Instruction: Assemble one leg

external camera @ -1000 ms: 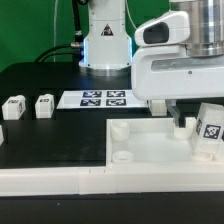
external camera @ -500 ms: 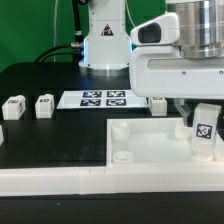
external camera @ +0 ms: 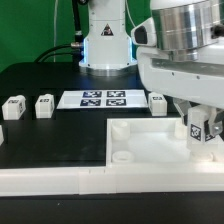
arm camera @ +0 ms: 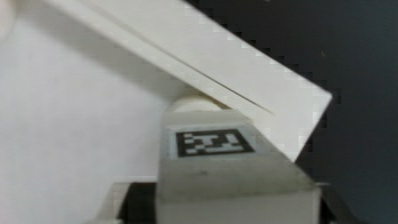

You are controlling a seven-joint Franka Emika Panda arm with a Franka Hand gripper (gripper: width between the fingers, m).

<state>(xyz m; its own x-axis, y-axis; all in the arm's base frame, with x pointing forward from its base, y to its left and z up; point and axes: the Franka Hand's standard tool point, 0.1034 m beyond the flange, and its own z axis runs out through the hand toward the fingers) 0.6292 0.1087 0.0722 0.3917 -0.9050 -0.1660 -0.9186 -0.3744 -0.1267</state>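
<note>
My gripper [external camera: 203, 122] is shut on a leg [external camera: 202, 129], a small white block with a black-and-white tag, and holds it upright over the near corner, on the exterior view's right, of the large white panel [external camera: 150, 145]. In the wrist view the leg [arm camera: 222, 150] fills the space between my fingers, its tag facing the camera, with its far end at a round corner socket [arm camera: 199, 100] of the panel [arm camera: 71, 110]. Three more legs stand on the table: two [external camera: 12, 107] [external camera: 44, 104] at the exterior view's left, one [external camera: 158, 101] behind the panel.
The marker board [external camera: 103, 99] lies behind the panel near the robot base [external camera: 105, 45]. A white rail [external camera: 60, 181] runs along the table's front edge. The panel has round sockets [external camera: 118, 129] [external camera: 121, 157] at its left corners.
My gripper has turned and closed on the leg at the panel's corner, bringing it upright.
</note>
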